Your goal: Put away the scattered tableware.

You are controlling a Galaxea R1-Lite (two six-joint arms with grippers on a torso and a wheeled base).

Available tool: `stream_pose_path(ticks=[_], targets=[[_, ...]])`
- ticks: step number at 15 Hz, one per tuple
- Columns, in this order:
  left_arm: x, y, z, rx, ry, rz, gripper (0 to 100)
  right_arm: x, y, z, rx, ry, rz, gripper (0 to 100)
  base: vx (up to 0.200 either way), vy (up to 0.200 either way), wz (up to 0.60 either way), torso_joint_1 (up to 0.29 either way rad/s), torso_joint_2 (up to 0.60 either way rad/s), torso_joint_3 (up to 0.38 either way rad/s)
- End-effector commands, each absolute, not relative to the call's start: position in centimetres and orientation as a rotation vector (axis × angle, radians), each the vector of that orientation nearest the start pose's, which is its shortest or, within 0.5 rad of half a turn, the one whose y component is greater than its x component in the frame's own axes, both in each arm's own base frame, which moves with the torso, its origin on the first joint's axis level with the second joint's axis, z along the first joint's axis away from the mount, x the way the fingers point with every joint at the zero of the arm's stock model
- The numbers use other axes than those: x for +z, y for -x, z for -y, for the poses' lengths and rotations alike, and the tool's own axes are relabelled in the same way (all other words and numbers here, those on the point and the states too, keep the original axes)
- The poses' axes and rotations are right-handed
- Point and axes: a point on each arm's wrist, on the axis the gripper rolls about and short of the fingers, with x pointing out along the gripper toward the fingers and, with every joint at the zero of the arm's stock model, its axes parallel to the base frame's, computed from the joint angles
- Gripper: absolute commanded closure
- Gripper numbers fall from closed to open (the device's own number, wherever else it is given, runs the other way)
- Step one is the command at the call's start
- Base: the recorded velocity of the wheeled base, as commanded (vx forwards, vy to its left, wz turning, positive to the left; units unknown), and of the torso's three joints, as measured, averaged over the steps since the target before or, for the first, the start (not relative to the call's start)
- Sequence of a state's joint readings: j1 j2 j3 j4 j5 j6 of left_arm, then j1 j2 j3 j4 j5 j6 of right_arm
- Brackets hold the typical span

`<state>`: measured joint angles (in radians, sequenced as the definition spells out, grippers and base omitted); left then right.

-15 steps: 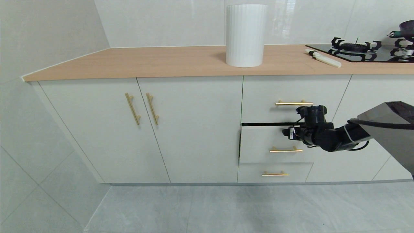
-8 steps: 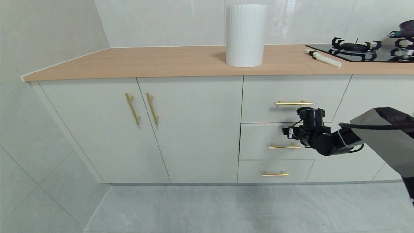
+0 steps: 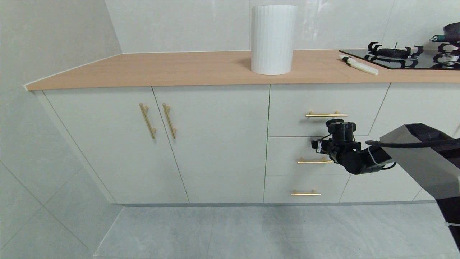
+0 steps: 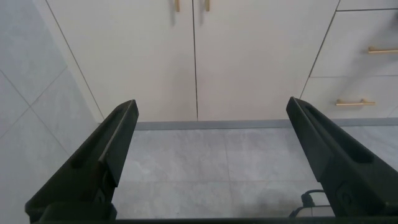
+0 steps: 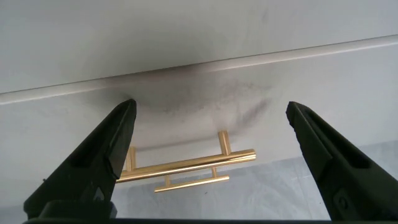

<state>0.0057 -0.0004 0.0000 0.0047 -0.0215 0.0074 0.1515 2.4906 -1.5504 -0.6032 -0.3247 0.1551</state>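
Observation:
The middle drawer (image 3: 287, 155) of the white cabinet stands flush with the fronts around it. Its gold handle (image 3: 314, 161) (image 5: 193, 165) lies just below my right gripper (image 3: 321, 146) (image 5: 211, 113), which is open right at the drawer front, with nothing between its fingers. A white-handled knife (image 3: 358, 64) lies on the wooden counter (image 3: 179, 68) beside the hob. My left gripper (image 4: 211, 107) is open and empty, low over the grey floor in front of the double cabinet doors (image 4: 196, 56).
A tall white ribbed canister (image 3: 273, 39) stands on the counter above the drawers. A black gas hob (image 3: 402, 57) with pan supports is at the far right. The top drawer (image 3: 325, 108) and bottom drawer (image 3: 305, 192) are closed. Grey tiled floor (image 3: 230, 233) lies open below.
The middle drawer stood slightly out, with a dark gap above it; it now sits flush. My right arm has moved in towards the cabinet with it.

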Motion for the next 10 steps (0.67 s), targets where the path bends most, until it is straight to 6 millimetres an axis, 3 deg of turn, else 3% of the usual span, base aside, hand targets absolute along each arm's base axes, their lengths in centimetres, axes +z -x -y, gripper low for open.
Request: stream_pose_path(ticks=[1,3,7,10], targets=[[7.5,2.3,0.1,-0.015,-0.008,-0.005,0,5.1,-49.5,-6.8,-0.201,-0.078,-0.304,0,0.000,0.000,0.00,0.000,0.00,0.000],[7.5,2.3,0.1,-0.015,-0.006,-0.005,0,5.1,-49.5,-6.8,-0.201,-0.080,-0.304,0,0.000,0.000,0.00,0.000,0.00,0.000],[7.5,2.3,0.1,-0.015,-0.006,-0.005,0,10.1,-44.5,-6.1,-0.205,-0.128,-0.304,0,0.000,0.000,0.00,0.000,0.00,0.000],[7.5,2.3,0.1,-0.015,-0.008,-0.005,0,18.8,-34.6,-5.9,-0.158,-0.144,-0.186,0,0.000,0.000,0.00,0.000,0.00,0.000]])
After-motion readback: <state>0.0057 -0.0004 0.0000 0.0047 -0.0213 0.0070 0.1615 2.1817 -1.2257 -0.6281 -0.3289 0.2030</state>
